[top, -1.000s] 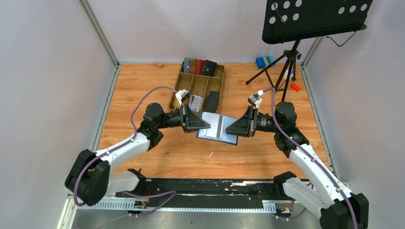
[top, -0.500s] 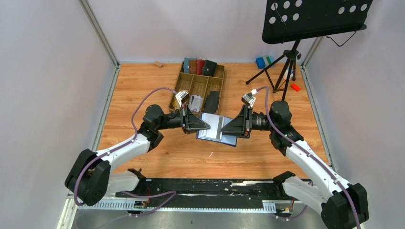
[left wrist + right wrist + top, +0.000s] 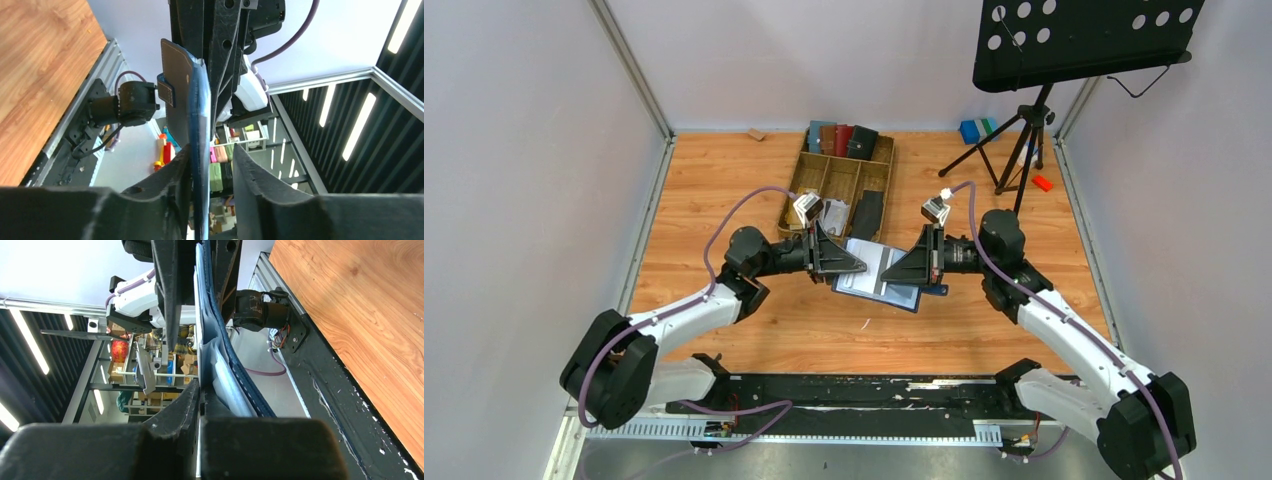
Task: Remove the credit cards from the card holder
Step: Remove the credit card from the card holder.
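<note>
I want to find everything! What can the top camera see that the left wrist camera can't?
Only the top view shows the tray and the music stand. Only the left wrist view shows the left fingers standing open, with a gap beside the edge-on holder. Both show the blue holder and the wooden table.

My left pincer [image 3: 852,266] and right pincer [image 3: 897,272] hide both ends of the open navy-blue bifold card holder [image 3: 904,298]. Whether the right nips a thin white card [image 3: 197,330] or the holder itself is unclear.
</note>
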Robot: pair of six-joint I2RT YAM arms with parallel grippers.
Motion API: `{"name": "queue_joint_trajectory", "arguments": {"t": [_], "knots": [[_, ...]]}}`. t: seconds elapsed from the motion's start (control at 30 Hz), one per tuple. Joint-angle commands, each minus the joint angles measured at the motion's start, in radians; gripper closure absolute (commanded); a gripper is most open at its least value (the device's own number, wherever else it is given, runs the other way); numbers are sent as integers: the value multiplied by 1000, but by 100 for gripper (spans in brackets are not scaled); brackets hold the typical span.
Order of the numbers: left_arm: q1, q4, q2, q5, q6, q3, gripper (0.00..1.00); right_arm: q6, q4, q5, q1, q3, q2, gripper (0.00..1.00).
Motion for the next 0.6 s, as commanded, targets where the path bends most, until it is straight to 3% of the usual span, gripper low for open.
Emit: {"name": "queue_joint_trajectory", "arguments": {"t": [0.0,0.17,0.33,0.57], "knots": [[-19,163,9,-31,-64,-27,57,-11,8,37,11,25,-21,100],[-18,300,53,-40,-149,-37,67,-13,-2,37,11,11,-29,100],[-6,419,86,-50,-214,-54,67,-39,-52,38,6,7,-38,100],[15,455,87,-47,-240,-69,68,-50,-80,30,-21,-6,-65,100]]}}
